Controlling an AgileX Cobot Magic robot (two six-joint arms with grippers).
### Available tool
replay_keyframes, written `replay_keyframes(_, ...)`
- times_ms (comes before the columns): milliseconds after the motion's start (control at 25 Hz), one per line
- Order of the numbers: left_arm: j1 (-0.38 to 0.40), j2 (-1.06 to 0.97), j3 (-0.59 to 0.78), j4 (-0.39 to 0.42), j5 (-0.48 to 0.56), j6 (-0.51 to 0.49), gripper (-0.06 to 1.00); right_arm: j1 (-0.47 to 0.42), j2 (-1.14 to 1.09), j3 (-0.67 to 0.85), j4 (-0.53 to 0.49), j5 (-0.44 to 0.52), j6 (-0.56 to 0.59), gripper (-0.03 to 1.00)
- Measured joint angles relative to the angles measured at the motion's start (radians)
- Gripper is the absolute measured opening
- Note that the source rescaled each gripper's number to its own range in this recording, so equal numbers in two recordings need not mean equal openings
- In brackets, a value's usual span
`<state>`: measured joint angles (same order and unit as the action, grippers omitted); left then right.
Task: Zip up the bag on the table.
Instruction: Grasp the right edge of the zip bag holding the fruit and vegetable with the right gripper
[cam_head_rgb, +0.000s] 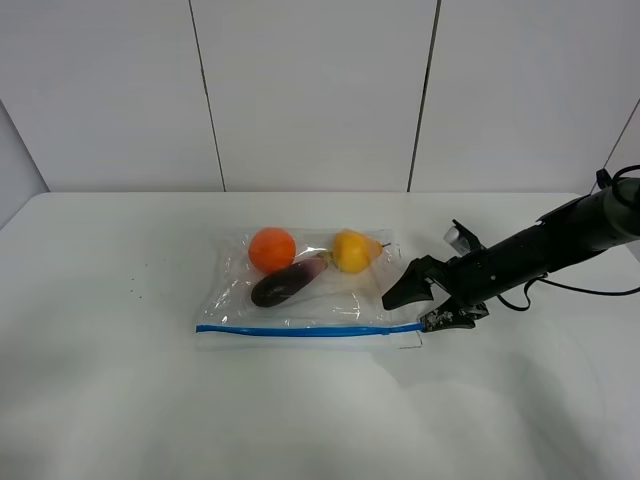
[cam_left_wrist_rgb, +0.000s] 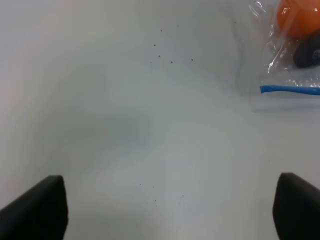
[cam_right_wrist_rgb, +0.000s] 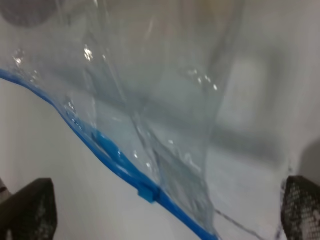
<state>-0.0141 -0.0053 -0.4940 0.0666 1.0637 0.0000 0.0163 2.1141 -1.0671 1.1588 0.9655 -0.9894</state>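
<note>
The clear bag (cam_head_rgb: 300, 300) lies flat on the white table (cam_head_rgb: 120, 400) with its blue zipper strip (cam_head_rgb: 300, 330) along the near edge. An orange (cam_head_rgb: 272, 249), a purple eggplant (cam_head_rgb: 286, 284) and a yellow pear (cam_head_rgb: 352, 250) show through it. My right gripper (cam_head_rgb: 422, 305) is open at the strip's right end, one finger on each side of that bag corner. In the right wrist view the strip and a small blue slider (cam_right_wrist_rgb: 149, 192) lie between the open fingertips (cam_right_wrist_rgb: 31, 210). My left gripper (cam_left_wrist_rgb: 165, 207) is open over bare table, with the bag's left end (cam_left_wrist_rgb: 285, 75) farther off.
A white panelled wall (cam_head_rgb: 310, 90) stands behind the table's far edge. The right arm (cam_head_rgb: 560, 235) reaches in from the right with a black cable (cam_head_rgb: 590, 292) trailing on the table. Small dark specks (cam_left_wrist_rgb: 165, 55) dot the tabletop left of the bag.
</note>
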Motion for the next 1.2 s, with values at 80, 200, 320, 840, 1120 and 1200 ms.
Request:
replay_keyframes(80, 0.000, 0.000, 0.000, 0.000, 0.000, 0.000, 1.00, 0.000, 0.013, 0.000, 0.022, 0.007, -0.024, 0.97)
replay_keyframes(200, 0.000, 0.000, 0.000, 0.000, 0.000, 0.000, 1.00, 0.000, 0.034, 0.000, 0.055, 0.009, -0.057, 0.88)
replay_keyframes(320, 0.000, 0.000, 0.000, 0.000, 0.000, 0.000, 1.00, 0.000, 0.039, 0.000, 0.076, 0.009, -0.064, 0.76)
replay_keyframes(840, 0.000, 0.000, 0.000, 0.000, 0.000, 0.000, 1.00, 0.000, 0.040, 0.000, 0.081, 0.009, -0.064, 0.27)
replay_keyframes(1120, 0.000, 0.000, 0.000, 0.000, 0.000, 0.000, 1.00, 0.000, 0.040, 0.000, 0.083, 0.016, -0.071, 0.00)
replay_keyframes(1200, 0.000, 0.000, 0.000, 0.000, 0.000, 0.000, 1.00, 0.000, 0.040, 0.000, 0.083, 0.034, -0.072, 0.00)
